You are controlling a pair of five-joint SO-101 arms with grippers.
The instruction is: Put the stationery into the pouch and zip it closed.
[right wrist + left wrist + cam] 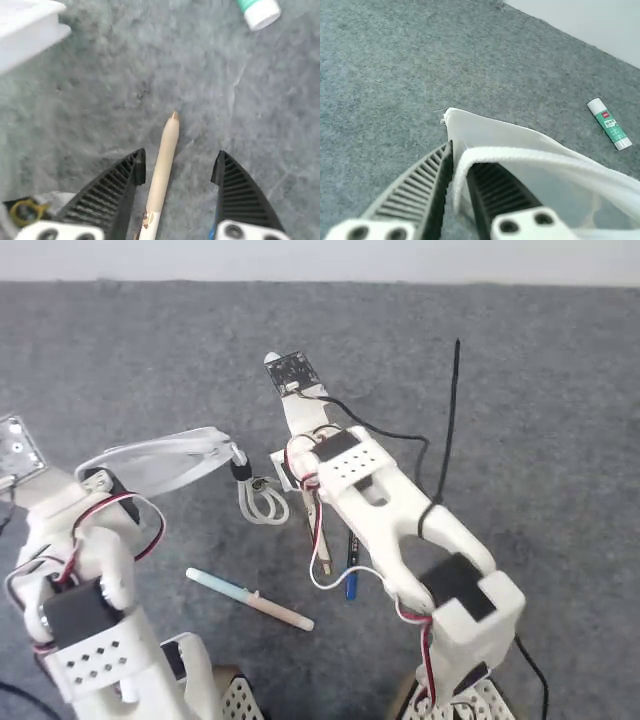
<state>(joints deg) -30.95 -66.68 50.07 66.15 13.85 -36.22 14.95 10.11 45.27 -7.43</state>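
Note:
The clear pouch [165,462] with its white zip edge [530,157] is held up off the grey mat, and my left gripper [458,159] is shut on that edge. My right gripper [180,156] is open and low over the mat, with a beige pencil [166,160] lying between its fingers, untouched. In the high view the pencil [323,532] runs under the right arm, with a blue pen [351,575] beside it. A light blue and pink pen [250,598] lies nearer the front. A green and white glue stick [610,124] lies beyond the pouch.
The pouch's white strap loop [262,504] hangs down to the mat beside the right arm. The right arm's own thin black cable stands off it at the right. The glue stick's white cap [260,10] sits ahead of the right gripper.

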